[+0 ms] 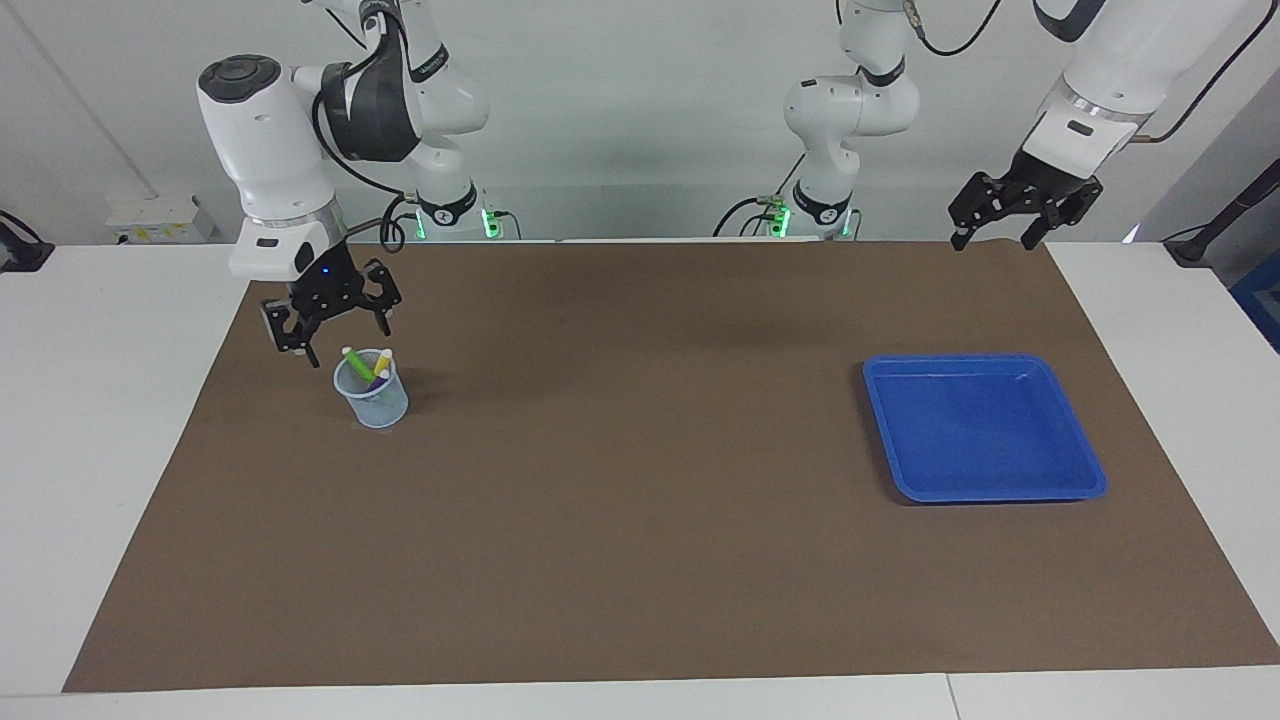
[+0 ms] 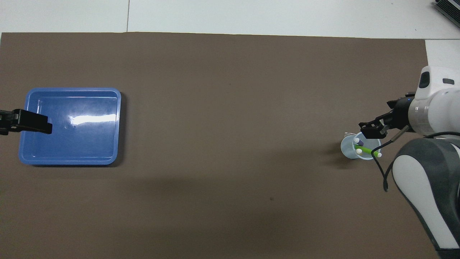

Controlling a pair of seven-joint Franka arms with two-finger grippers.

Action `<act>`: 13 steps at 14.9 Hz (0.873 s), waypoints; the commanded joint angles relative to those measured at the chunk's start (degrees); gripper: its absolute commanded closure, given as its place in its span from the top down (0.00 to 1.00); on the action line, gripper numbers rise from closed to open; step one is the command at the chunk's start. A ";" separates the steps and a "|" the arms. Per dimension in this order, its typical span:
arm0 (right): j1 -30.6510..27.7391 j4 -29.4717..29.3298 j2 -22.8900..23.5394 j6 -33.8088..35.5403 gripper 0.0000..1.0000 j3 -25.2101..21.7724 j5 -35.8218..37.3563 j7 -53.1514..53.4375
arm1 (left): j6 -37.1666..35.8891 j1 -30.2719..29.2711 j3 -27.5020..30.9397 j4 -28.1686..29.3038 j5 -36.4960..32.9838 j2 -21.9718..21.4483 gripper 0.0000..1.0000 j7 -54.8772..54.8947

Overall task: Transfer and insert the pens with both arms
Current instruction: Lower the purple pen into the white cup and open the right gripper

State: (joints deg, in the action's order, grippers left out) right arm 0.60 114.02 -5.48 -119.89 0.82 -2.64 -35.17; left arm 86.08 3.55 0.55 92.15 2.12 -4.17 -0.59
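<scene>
A pale translucent plastic cup [image 1: 371,389] stands upright on the brown mat [image 1: 640,520] that covers the white worktop [image 1: 110,400], toward the right arm's end of the worktop. In the facing view it sits at about nine o'clock from the mat's middle.

All three pens lean inside the cup with their whitish tips poking above the rim. The bright green marker pen [image 1: 357,363] tilts toward ten o'clock in the facing view. The yellow marker pen [image 1: 383,362] leans beside it toward one o'clock. The dark purple marker pen [image 1: 377,381] lies lower between them, mostly hidden by the cup wall.

The black right gripper [image 1: 330,335] hangs well above the cup, toward its rim on the side farther from the robots. Its fingers [image 1: 302,352] stand apart and hold nothing.

A shallow blue plastic tray with rounded corners [image 1: 1085,470] lies flat on the mat toward the left arm's end, at about three o'clock from the mat's middle in the facing view, well apart from the cup.

The black left gripper [image 1: 996,240] waits raised high over the tray's outer end, at about twelve o'clock from the tray in the facing view. Its fingers [image 1: 960,238] are apart too, with nothing between them.
</scene>
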 commanded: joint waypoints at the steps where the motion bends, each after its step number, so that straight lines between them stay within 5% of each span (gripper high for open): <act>1: -0.25 -1.96 0.56 0.45 1.00 0.32 -2.80 2.30 | 1.36 1.11 0.59 1.37 -0.98 -0.05 1.00 0.51; 10: 6.25 -2.05 0.74 -2.19 1.00 0.41 -3.25 14.43 | 4.44 0.31 1.03 3.13 -1.06 -0.05 1.00 1.47; 13: 5.64 -2.05 -0.14 2.18 1.00 0.24 -3.07 13.73 | 4.09 0.31 0.94 2.60 -1.06 0.12 1.00 1.47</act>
State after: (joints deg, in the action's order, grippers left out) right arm 7.29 112.64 -5.32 -120.87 1.05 -4.85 -21.44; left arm 89.42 3.53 1.25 94.49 2.10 -3.56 0.05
